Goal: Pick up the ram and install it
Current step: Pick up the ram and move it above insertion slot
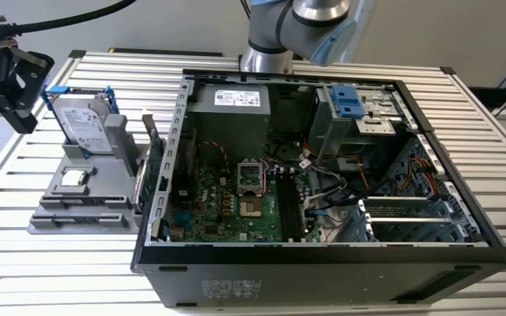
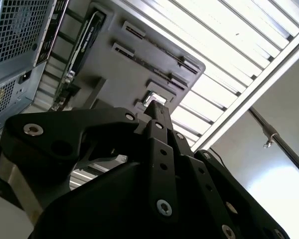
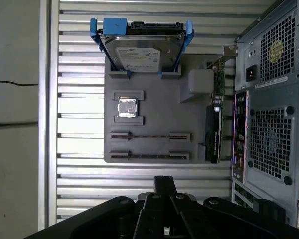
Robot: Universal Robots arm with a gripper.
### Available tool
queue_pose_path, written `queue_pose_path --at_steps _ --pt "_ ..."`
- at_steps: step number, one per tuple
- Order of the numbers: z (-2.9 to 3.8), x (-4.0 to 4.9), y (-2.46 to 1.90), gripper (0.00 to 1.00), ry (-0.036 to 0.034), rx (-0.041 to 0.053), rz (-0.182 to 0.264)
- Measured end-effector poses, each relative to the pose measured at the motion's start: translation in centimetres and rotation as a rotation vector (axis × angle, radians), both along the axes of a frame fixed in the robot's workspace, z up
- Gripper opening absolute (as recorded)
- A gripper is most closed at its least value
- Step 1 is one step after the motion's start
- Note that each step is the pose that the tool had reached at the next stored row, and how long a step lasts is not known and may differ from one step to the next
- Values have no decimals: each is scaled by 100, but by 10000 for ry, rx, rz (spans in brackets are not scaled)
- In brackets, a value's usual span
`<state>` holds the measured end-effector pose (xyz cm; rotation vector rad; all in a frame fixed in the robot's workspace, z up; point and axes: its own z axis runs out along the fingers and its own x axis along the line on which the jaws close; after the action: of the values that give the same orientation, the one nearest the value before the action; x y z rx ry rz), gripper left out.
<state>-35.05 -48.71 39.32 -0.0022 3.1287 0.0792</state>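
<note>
The black two-fingered tool point(image 1: 22, 120) hangs above the slatted metal counter point(image 1: 60, 270), its jaws drawn together on nothing. It is at the exterior view's left of the grey moulded holder point(image 3: 154, 112) and a little apart from it. In the first wrist view, the long thin dark ram stick point(image 3: 149, 135) appears to stand on edge in a holder slot. It sits just beside the small square silver chip point(image 3: 127, 107), its long axis pointing toward the open black computer case point(image 1: 323, 260). The ram lies below the tool.

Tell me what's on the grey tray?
On the tray: a hard drive in a blue frame standing up, a small silver chip, a green card by the computer. The drive covers whatever's beneath it.
</note>
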Motion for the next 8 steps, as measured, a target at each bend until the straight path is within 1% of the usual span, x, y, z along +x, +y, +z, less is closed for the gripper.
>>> queue_pose_path --at_steps 4,8 --pt "0 0 0 0 2 0 4" --pt "0 0 0 0 2 -4 208"
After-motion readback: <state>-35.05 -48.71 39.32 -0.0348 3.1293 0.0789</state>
